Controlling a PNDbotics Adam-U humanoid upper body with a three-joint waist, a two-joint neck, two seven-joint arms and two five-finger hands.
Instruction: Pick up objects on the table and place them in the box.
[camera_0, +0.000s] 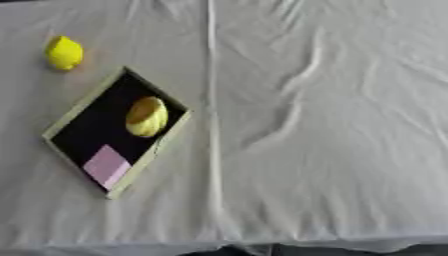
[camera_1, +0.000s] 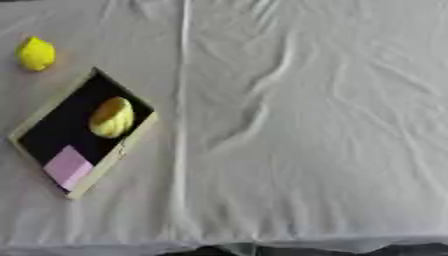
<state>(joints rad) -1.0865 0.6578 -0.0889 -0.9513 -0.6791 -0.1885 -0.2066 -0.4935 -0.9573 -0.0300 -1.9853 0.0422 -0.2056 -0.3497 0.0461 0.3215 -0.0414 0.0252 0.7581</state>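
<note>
Box (camera_0: 79, 111): shallow tray, pale rim, black inside, lying askew on left part of table, one corner toward far side. Inside, two things: yellowish oval obj (camera_0: 146, 117) w/ faint stripes, in upper half near right rim; pink flat square (camera_0: 107, 165) in lower corner, touching or nearly touching rim, can't tell which. The two apart from each other, black floor showing btwn.

Outside box: lemon (camera_0: 64, 52), bright yellow, on cloth just beyond box's far corner, toward far-left of table, near but not touching rim.

Table (camera_0: 332, 125) covered w/ white cloth, wrinkled; long straight fold running front to back just right of box, looser creases across right half. Dark strip along near edge at bottom, unclear what.

Hands: neither left nor right seen in either eye view, so can't tell whether spread, pressed together or pinching anything.
</note>
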